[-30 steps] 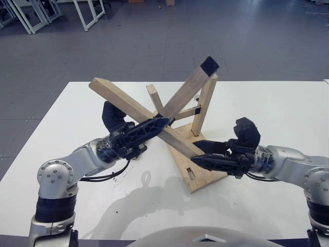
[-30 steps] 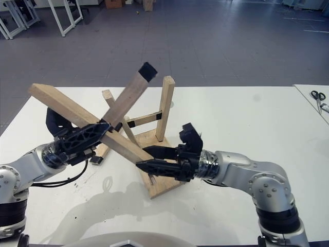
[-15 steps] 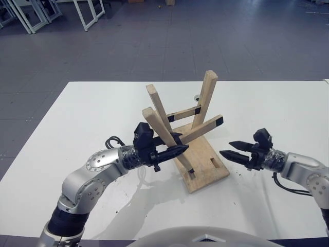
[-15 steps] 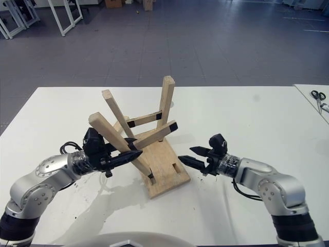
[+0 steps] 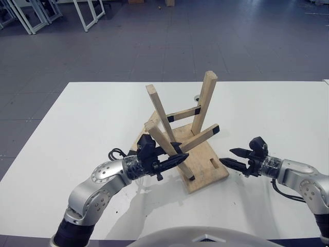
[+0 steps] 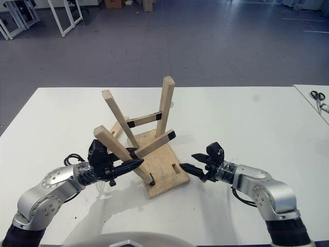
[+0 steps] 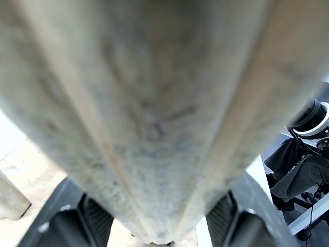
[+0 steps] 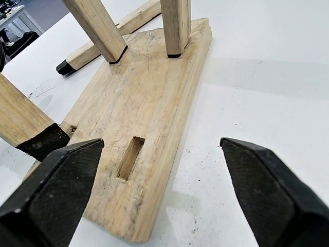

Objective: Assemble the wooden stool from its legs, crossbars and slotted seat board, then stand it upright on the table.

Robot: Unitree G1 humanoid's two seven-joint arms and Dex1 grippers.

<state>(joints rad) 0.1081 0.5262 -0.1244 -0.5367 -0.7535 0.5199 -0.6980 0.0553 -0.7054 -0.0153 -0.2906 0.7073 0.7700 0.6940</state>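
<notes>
The slotted seat board lies flat on the white table. Two legs joined by a crossbar stand up from its far end. My left gripper is shut on a second, tilted leg. That leg's black-tipped lower end rests at the board's near left corner. A crossbar juts from it toward the right. In the left wrist view the leg sits between the fingers. My right gripper is open just right of the board, facing an empty slot.
A loose wooden piece with a black tip lies on the table behind the board's left side. Scissors rest on a neighbouring table at the far right. White table stretches out to the left and right of the stool parts.
The left gripper brought the leg and crossbar down from high above onto the seat board. The right gripper left the leg's lower end, drew back to the right and opened.
</notes>
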